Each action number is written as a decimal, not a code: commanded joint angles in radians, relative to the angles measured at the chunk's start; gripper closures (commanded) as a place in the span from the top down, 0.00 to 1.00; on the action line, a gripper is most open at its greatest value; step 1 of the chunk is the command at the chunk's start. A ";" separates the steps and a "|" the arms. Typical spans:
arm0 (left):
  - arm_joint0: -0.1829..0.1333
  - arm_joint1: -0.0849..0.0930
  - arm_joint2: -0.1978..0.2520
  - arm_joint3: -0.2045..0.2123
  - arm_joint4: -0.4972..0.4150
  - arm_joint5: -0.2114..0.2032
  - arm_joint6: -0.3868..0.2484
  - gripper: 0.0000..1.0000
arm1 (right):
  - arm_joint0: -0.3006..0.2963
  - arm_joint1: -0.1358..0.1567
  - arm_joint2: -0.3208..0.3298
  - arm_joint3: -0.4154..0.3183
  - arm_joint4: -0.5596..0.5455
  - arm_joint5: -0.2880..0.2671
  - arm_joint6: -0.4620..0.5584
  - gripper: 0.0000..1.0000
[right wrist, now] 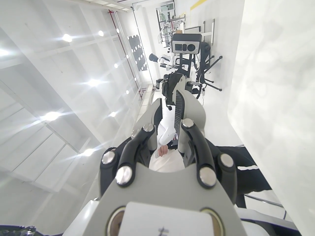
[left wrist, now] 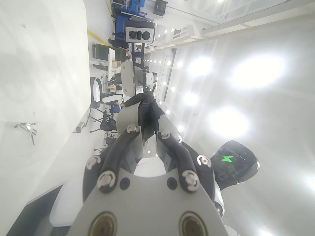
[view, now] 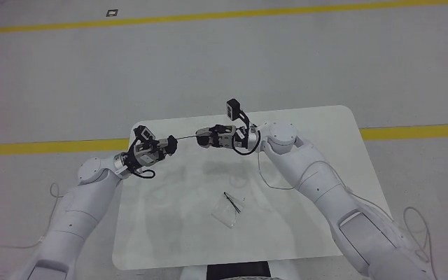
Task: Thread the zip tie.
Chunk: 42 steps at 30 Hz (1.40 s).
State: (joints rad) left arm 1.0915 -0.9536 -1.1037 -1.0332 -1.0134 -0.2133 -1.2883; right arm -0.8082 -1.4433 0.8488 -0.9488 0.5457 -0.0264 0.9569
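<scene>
Both arms are raised over the table and bent inward, wrists turned so the two grippers face each other tip to tip, close together but apart.

Left gripper [view: 170, 143]: fingers pressed together on one end of the zip tie [view: 185, 136]. In its wrist view the grey fingers [left wrist: 128, 114] meet on dark material at the tips.

Right gripper [view: 201, 136]: fingers slightly open and opening, loosely around the other end. One ribbed black pad [right wrist: 177, 109] faces inward.

The zip tie is a thin dark strap, held in the air between the two grippers above the far part of the table.

Table [view: 315, 140]: white, smooth, with rounded corners. Near its middle lies a small clear bag [view: 225, 213] with loose black ties [view: 232, 202] on it.

Beyond it, a pale grey floor with yellow stripes [view: 210, 15] and a small dark square marker [view: 112, 12].
</scene>
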 commanded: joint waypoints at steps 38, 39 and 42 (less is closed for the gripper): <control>0.000 0.000 0.000 0.000 0.000 0.000 0.000 1.00 | -0.033 0.000 0.033 -0.042 -0.011 -0.012 0.033 0.00; 0.000 0.000 0.000 0.000 0.000 0.000 0.000 1.00 | -0.033 0.000 0.033 -0.042 -0.011 -0.012 0.033 0.00; 0.000 0.000 0.000 0.000 0.000 0.000 0.000 1.00 | -0.033 0.000 0.033 -0.042 -0.011 -0.012 0.033 0.00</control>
State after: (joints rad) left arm 1.0915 -0.9536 -1.1037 -1.0332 -1.0134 -0.2133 -1.2883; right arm -0.8417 -1.4433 0.8821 -0.9910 0.5345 -0.0384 0.9903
